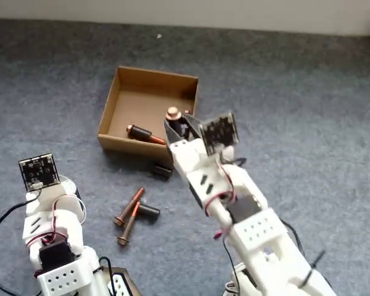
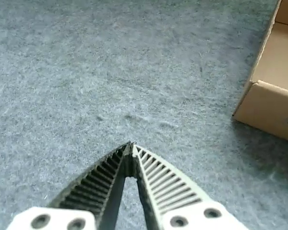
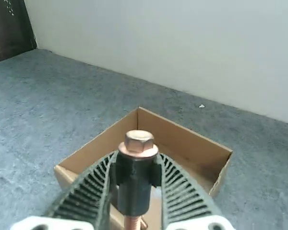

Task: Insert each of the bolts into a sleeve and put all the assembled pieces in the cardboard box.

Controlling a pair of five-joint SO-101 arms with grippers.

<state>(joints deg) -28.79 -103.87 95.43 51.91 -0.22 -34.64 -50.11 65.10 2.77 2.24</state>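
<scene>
Depositing is the step in hand: the right gripper (image 1: pixel 177 126) holds an assembled piece (image 3: pixel 134 184) (copper-coloured bolt seated in a black sleeve, head up) with its fingers (image 3: pixel 177 191) clamped on the sleeve from both sides. Posn: above the cardboard box (image 1: pixel 151 98), at the corner nearest the right arm, approx. upright. Two finished pieces (image 1: pixel 143 133) already lie on the box floor, one near the front wall and one by the right wall. Next move, as judged: lower or tilt the held piece inside the walls, then part the fingers. Release should occur clear of the rim, since the piece sits close to the corner and could catch the wall or tip out. Avoid dropping it onto the pieces already inside. Outstanding work: two loose bolts (image 1: pixel 129 206) lie side by side on the bench (image 1: pixel 308 92) in front of the box, with one loose sleeve (image 1: pixel 149 211) touching or just beside them; a second sleeve (image 1: pixel 161 170) lies outside the box, close to its front wall. Est. progress: approx. half done. The left gripper (image 2: pixel 130 145) hangs over bare surface beside the box, fingers closed tip to tip, holding nothing — avail. for the next bolt pickup. Surface: bench covered in grey short-pile, carpet-like fabric; likely some give, so small parts should not roll far. Room: pale wall (image 3: pixel 182 43) behind the bench, dark panel (image 3: pixel 7 26) at one end.
</scene>
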